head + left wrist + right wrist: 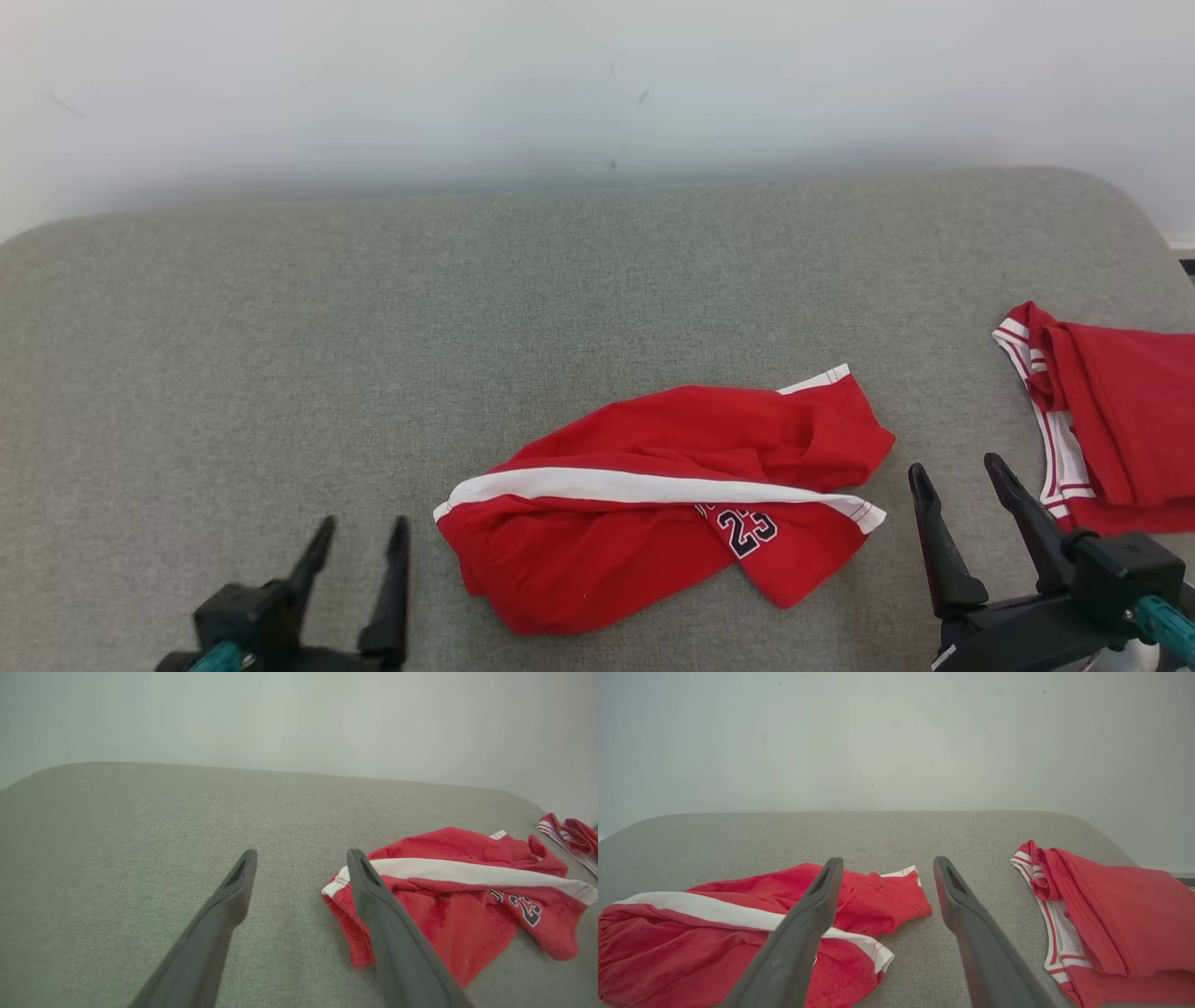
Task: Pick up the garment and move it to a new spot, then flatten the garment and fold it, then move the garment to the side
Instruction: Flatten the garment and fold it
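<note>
A pair of red shorts point(653, 495) is seen crumpled on a grey padded surface point(373, 327), in the lower middle of the head view. Its long axis is laid across the frame from left to right, traced by a broad white stripe point(635, 485) running almost level along the cloth. The gathered waistband end is turned toward the lower left, while a leg hem edged in white is pointed toward the upper right. A dark number 23 point(750, 530) is printed below the stripe, right of centre, on a flap that is folded over at an angle. The left gripper point(364, 525) is held at the lower left, just beside the waistband end and not touching it; its fingers are spread apart and nothing is held between them. The right gripper point(957, 465) is held at the lower right, just past the stripe's right end, its fingers likewise spread wide and empty. A second red garment point(1120, 420) with red-and-white striped trim is laid folded at the right edge of the frame, apart from the shorts, with the right gripper set between the two. A pale wall point(560, 75) is seen behind the surface.
</note>
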{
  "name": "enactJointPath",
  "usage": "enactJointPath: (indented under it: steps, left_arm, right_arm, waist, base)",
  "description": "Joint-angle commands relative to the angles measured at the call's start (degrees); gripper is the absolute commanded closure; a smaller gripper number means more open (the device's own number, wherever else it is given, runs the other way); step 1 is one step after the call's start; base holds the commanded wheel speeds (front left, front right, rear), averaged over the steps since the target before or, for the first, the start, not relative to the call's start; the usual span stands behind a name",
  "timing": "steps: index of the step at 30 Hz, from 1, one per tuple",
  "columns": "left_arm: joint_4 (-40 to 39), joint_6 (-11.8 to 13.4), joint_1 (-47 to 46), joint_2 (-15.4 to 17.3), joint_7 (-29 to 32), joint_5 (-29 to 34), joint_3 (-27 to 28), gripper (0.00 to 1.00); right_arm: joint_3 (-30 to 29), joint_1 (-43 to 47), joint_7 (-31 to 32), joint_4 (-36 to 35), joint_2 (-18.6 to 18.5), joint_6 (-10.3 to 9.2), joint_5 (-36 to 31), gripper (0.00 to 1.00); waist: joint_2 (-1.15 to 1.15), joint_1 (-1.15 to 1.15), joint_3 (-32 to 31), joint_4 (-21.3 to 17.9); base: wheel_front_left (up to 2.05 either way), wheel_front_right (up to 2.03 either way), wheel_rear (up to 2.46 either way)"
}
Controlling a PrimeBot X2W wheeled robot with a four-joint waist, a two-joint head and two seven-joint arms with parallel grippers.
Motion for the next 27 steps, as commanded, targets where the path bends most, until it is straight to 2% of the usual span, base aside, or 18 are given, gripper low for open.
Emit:
enactJointPath:
  steps: [1, 5, 12, 19, 21, 22, 23, 24, 25, 27]
  left_arm:
    - [0.9, -1.0, -1.4, -0.3, 1.4, -1.5, -0.7, 0.00]
    - [4.4, -2.9, -4.3, -0.9, 5.3, -2.9, -2.6, 0.00]
    - [9.5, -3.8, -7.5, -2.1, 7.8, -4.9, -3.0, 0.00]
    - [14.1, -6.1, -8.6, -4.2, 9.4, -10.7, -2.4, 0.02]
    - [15.6, -6.5, -8.9, -4.5, 9.8, -11.4, -2.2, 0.16]
    - [16.2, -7.2, -9.0, -5.0, 9.7, -12.7, -2.0, 0.40]
    - [16.7, -7.4, -9.3, -5.3, 9.5, -12.9, -1.9, 0.52]
    - [17.3, -7.8, -9.5, -5.1, 9.2, -13.0, -1.8, 0.72]
    - [17.7, -8.2, -9.7, -5.5, 8.9, -13.8, -1.7, 1.00]
    - [18.2, -8.5, -10.3, -5.1, 7.8, -12.9, -1.9, 1.00]
  right_arm:
    - [0.3, -0.6, 0.1, 0.1, -0.3, -0.04, 0.3, 0.00]
    - [1.0, -1.2, 0.1, 0.4, -0.5, -0.05, 0.0, 0.00]
    - [1.5, -2.1, -0.2, 1.0, -0.5, -0.05, 0.4, 0.00]
    - [1.2, -2.2, -0.4, 1.7, -0.4, -0.04, 0.6, 0.00]
    - [1.2, -2.3, -0.6, 1.7, -0.3, -0.04, 0.6, 0.00]
    - [1.2, -2.4, -0.6, 1.7, -0.3, -0.04, 0.6, 0.00]
    - [1.3, -2.5, -0.6, 1.7, -0.3, -0.04, 0.6, 0.00]
    - [1.3, -2.7, -0.7, 1.7, -0.3, -0.04, 0.6, 0.00]
    - [1.3, -2.8, -0.7, 1.7, -0.3, -0.04, 0.6, 0.00]
    - [1.2, -3.0, -0.8, 1.7, -0.3, -0.05, 0.7, 0.00]
  waist:
    - [0.00, 0.00, 0.4, 0.0]
    - [0.00, 0.00, 1.2, -0.5]
    - [0.00, 0.00, 2.2, -1.7]
    - [0.00, 0.00, 2.8, -2.6]
    - [0.00, 0.00, 2.9, -2.8]
    - [0.00, 0.00, 3.0, -2.9]
    - [0.00, 0.00, 3.0, -2.9]
    - [0.00, 0.00, 3.1, -3.0]
    - [0.00, 0.00, 3.2, -3.1]
    - [0.00, 0.00, 3.4, -3.1]
  base:
    - [0.00, 0.00, 0.00]
    - [0.00, 0.00, 0.00]
    - [0.00, 0.00, 0.00]
    - [0.00, 0.00, 0.00]
    - [0.00, 0.00, 0.00]
    - [0.00, 0.00, 0.00]
    - [0.00, 0.00, 0.00]
    - [0.00, 0.00, 0.00]
    - [0.00, 0.00, 0.00]
    - [0.00, 0.00, 0.00]
